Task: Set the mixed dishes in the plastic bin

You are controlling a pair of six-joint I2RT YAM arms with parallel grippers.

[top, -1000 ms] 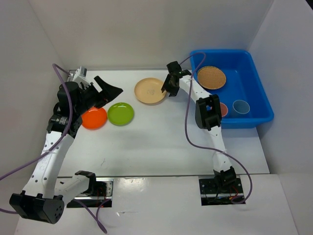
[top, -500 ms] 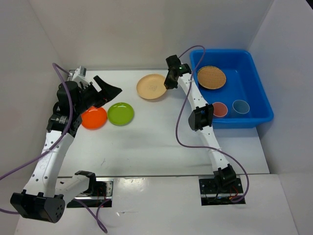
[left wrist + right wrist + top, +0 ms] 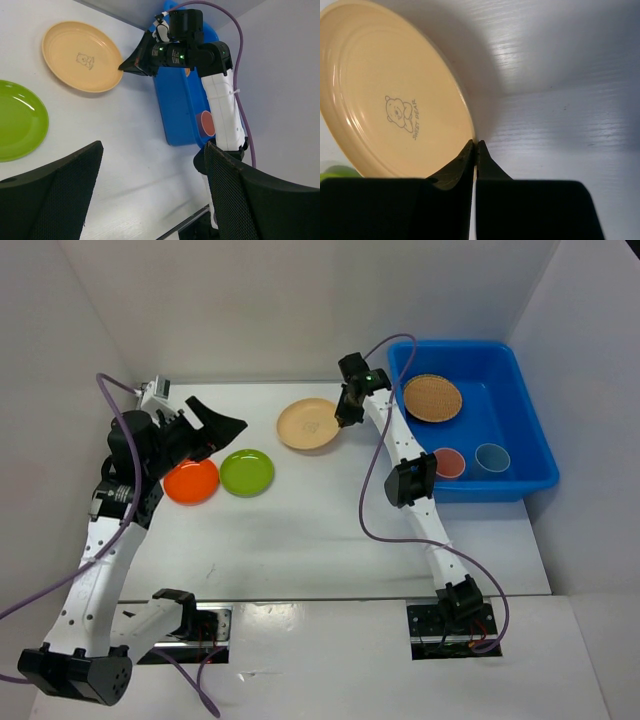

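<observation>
Jaws of the right gripper [image 3: 475, 146] are pinched shut on the right rim of the round beige plate [image 3: 395, 90], printed with a small bear. It sits on the white worktop [image 3: 300, 530] just left of the large bright blue plastic bin [image 3: 525, 485] and seems slightly tilted, though that is hard to judge. Inside the bin lie a tan woven-look plate [image 3: 432, 398], a pink cup [image 3: 451, 463] and a blue cup [image 3: 492, 457]. The left gripper [image 3: 152, 149] hangs with jaws spread wide, holding nothing, above the orange round plate [image 3: 192, 481] and the lime green round plate [image 3: 247, 472].
</observation>
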